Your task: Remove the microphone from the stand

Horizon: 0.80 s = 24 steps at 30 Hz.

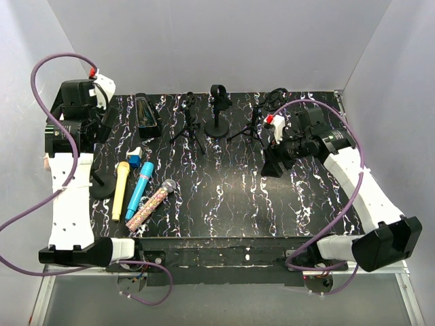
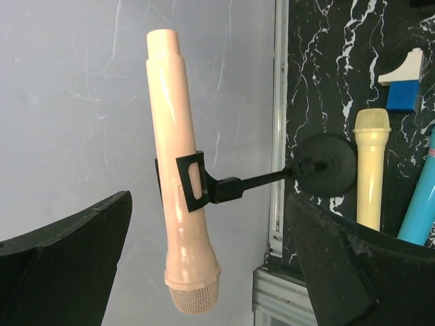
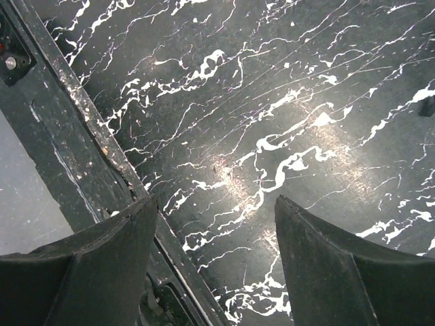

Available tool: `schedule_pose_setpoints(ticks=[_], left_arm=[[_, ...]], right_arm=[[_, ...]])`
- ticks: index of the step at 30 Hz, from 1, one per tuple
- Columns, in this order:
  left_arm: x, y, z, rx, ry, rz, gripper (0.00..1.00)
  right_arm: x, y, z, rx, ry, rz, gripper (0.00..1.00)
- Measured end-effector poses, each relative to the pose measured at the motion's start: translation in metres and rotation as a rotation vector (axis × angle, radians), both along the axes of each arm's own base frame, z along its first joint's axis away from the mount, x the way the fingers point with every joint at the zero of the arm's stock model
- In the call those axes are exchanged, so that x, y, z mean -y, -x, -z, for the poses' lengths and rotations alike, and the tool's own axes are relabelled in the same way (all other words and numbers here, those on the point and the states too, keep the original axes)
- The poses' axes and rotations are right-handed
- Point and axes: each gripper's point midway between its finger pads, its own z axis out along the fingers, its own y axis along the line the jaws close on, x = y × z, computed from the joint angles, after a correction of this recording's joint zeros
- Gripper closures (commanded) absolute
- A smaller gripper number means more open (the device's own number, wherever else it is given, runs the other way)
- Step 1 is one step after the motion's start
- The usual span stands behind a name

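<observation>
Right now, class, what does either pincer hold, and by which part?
Nothing. The right pincer is open; the left pincer, also open, flanks the peach microphone in its stand without touching.

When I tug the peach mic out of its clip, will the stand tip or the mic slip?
The stand may tip: its round base looks small and the peach mic hangs far out from it. The smooth, tapered plastic body probably slides through the clip.

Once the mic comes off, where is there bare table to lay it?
The widest bare patch of table lies in the middle, bordered by the glitter microphone, the rear stands and the right tool. The left side is crowded: yellow microphone and blue microphone lie packed beside the round stand base.
</observation>
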Motion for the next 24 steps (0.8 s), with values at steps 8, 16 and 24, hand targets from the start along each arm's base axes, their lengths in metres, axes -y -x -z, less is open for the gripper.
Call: schedule_pose_setpoints(ticks=[8, 16, 24], left_arm=[[-0.031, 0.003, -0.005, -0.022, 0.013, -0.141, 0.02], [-0.051, 0.021, 0.006, -0.055, 0.056, -0.230, 0.02], [-0.073, 0.015, 0.036, -0.063, 0.193, -0.332, 0.06]], right_arm=[[-0.013, -0.013, -0.006, -0.023, -0.053, 0.001, 0.24], [-0.017, -0.014, -0.010, -0.016, -0.076, -0.008, 0.25], [-0.021, -0.019, -0.015, -0.027, -0.089, -0.004, 0.27]])
